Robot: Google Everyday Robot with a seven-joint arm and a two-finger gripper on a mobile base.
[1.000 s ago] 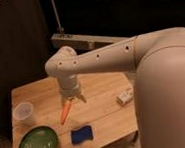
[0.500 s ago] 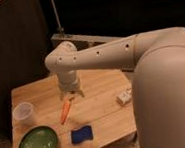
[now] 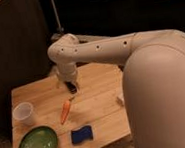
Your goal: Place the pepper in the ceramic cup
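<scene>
My gripper (image 3: 71, 87) has risen off the pepper (image 3: 65, 112), which seems left on the table (image 3: 100, 99) short of the ceramic cup (image 3: 23, 112); the gripper is part open, so a regrasp looks due.

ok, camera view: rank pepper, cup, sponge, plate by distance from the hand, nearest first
The hand hangs over the middle of the table.
1. Pepper, just below the hand, toward picture left.
2. Sponge at the front edge and cup at the picture-left edge: too close to call.
3. Plate, front corner at picture left.
</scene>
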